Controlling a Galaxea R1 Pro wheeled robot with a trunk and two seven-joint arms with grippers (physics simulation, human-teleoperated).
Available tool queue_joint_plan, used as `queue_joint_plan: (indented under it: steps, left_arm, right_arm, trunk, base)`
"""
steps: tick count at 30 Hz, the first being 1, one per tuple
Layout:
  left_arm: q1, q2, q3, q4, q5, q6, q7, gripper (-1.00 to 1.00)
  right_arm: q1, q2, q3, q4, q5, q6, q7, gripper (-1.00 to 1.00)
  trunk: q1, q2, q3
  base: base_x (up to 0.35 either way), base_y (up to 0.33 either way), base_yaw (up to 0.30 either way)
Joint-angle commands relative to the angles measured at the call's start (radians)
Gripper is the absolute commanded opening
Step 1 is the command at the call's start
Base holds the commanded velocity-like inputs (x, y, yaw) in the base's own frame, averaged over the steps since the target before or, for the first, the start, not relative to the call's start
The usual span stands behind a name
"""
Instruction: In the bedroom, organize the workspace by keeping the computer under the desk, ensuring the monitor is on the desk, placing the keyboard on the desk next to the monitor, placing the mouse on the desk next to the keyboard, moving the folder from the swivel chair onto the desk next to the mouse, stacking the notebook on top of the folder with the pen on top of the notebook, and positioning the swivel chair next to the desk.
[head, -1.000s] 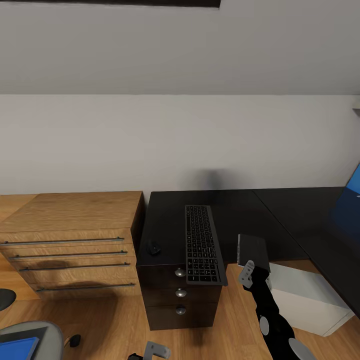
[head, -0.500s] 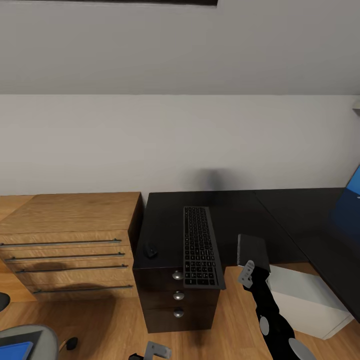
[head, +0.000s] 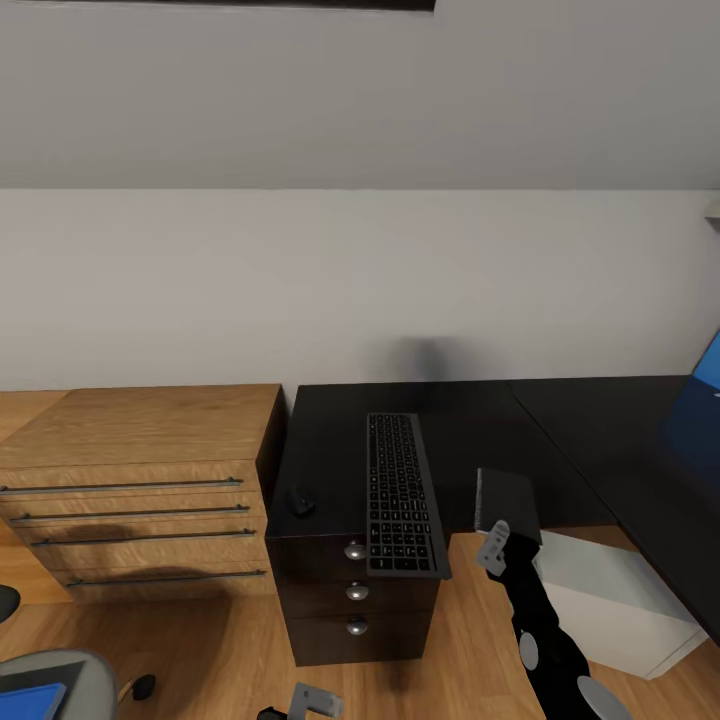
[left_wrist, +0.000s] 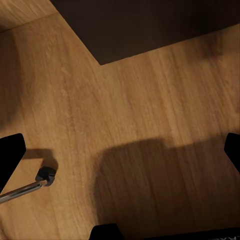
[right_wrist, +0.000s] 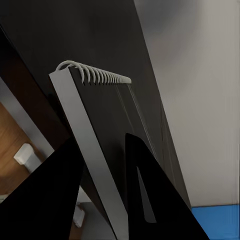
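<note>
Notebook (head: 507, 503) in our right gripper (head: 492, 549) looks thin, light and stiff, so the pinch on its edge at right angles to the wire spiral should do. We see a dark grey cover, pale page edges and whitish coils. It hangs over the desk (head: 480, 410) front edge, just beside the keyboard (head: 400, 492). Our left gripper (left_wrist: 120, 150) is spread and holds nothing, low above the floor (left_wrist: 150, 115) before the desk.

Matt black desk (head: 470, 420), grained light wood cabinet (head: 140, 450) with metal handles, glossy wood floor (left_wrist: 130, 115).
</note>
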Motion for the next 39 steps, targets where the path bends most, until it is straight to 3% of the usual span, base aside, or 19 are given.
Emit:
queue_joint_plan:
  steps: [1, 6, 7, 28, 39]
  left_arm:
    - [-0.002, 0.001, -0.007, -0.002, 0.002, 0.005, 0.008, 1.0]
    - [-0.002, 0.001, -0.007, -0.002, 0.002, 0.004, 0.008, 1.0]
    - [-0.001, 0.001, -0.007, -0.002, 0.002, 0.004, 0.008, 1.0]
    - [-0.001, 0.001, -0.007, -0.002, 0.002, 0.004, 0.008, 1.0]
    - [-0.002, 0.001, -0.007, -0.002, 0.002, 0.004, 0.008, 1.0]
  right_arm:
    - [-0.001, 0.0, -0.005, 0.05, 0.005, 0.001, -0.002, -1.0]
    - [-0.001, 0.0, -0.005, 0.05, 0.005, 0.014, -0.002, -1.0]
    - [-0.001, 0.0, -0.005, 0.05, 0.005, 0.016, -0.002, 1.0]
    - [-0.001, 0.0, -0.005, 0.05, 0.005, 0.019, -0.002, 1.0]
    - [-0.001, 0.0, -0.005, 0.05, 0.005, 0.019, -0.002, 1.0]
  trunk:
    - [0.0, 0.0, -0.001]
    - [0.0, 0.0, -0.001]
    - [0.0, 0.0, -0.001]
    - [0.0, 0.0, -0.001]
    - [0.0, 0.0, -0.001]
  base:
    - [0.0, 0.0, 0.0]
    - [0.0, 0.0, 0.0]
    - [0.0, 0.0, 0.0]
    - [-0.003, 0.0, 0.0]
    - [-0.201, 0.0, 0.0]
